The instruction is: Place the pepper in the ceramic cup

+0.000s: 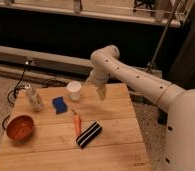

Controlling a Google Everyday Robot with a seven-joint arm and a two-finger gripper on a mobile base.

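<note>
Gripper [100, 92]: hanging just camera-right of the ceramic cup [74, 91], above the table [116, 145], pointed down; fingers spread wide, holding nothing.
Pepper [77, 122]: lying flat on the table, in front of the cup on the camera's side, well short of it; not yet picked up.
Striped block [89, 134]: beyond the pepper from the cup, just beside the pepper's near end; touching or not, cannot tell.
Blue pad [59, 104]: front-left of the cup, near it.
Step in hand: probably the reach from beside the cup down to the pepper.
Risk, cup: knocked or tipped if swept past too low, given so little room beside it.
Risk, grasp: slender, tapered body likely to roll or squirt out of a closing pinch.
Risk, block: nudged by a finger landing on that side, pushing the pepper askew.
Risk, drop: pepper catching on the cup's rim if released off-centre.
</note>
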